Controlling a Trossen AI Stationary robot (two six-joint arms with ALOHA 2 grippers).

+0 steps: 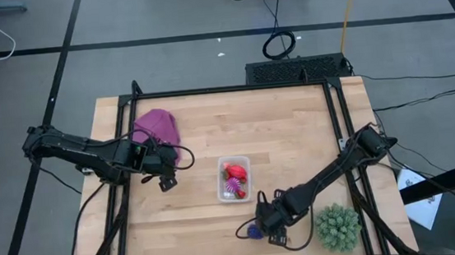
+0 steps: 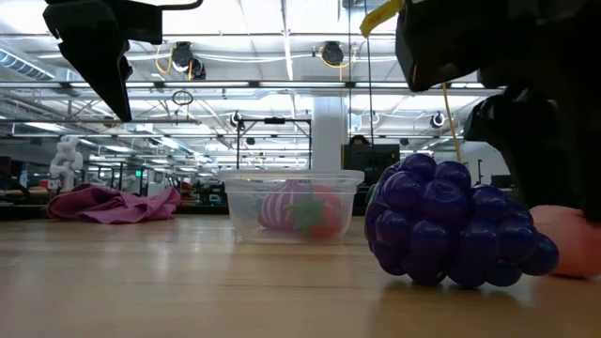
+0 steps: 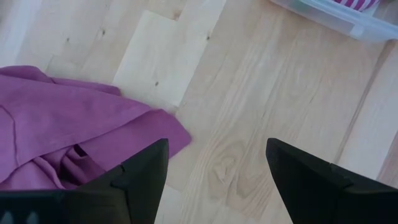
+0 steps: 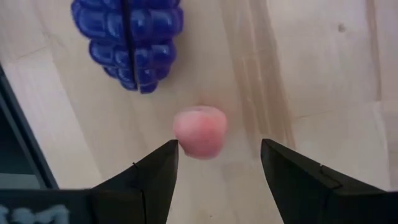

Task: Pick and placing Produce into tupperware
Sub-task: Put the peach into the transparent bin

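High view: the clear tub (image 1: pixel 234 179) sits mid-table on the wooden table (image 1: pixel 294 130) and already holds a few pieces of toy fruit (image 1: pixel 233 176), red and striped magenta. The left gripper (image 1: pixel 167 181) hangs left of the tub, just beside the magenta cloth (image 1: pixel 158 128). The right gripper (image 1: pixel 272 236) is low at the near edge, with the purple grapes (image 1: pixel 253 231) just to its left. A green spiky ball (image 1: pixel 337 226) lies to the right of that arm, close to the near right corner.

Low view: the tub (image 2: pixel 293 206) shows its load through the wall. The grapes (image 2: pixel 451 223) stand nearest the camera, a pink fruit (image 2: pixel 573 242) touching or just behind them on the right. Cloth (image 2: pixel 113 203) far left.

Left wrist view: fingers (image 3: pixel 140 180) apart, nothing between them, over bare wood; cloth (image 3: pixel 68 134) edge and tub corner (image 3: pixel 339 15) in sight.

Right wrist view: fingers (image 4: pixel 152 180) apart and empty, lined up on the pink fruit (image 4: pixel 199 130); grapes (image 4: pixel 127 40) beyond it.

Judgement: partly done. Some fruit is in; the pink fruit and grapes at least remain out. The right arm works tight against the near edge, and the grapes crowd the pink fruit. Open wood lies between there and the tub
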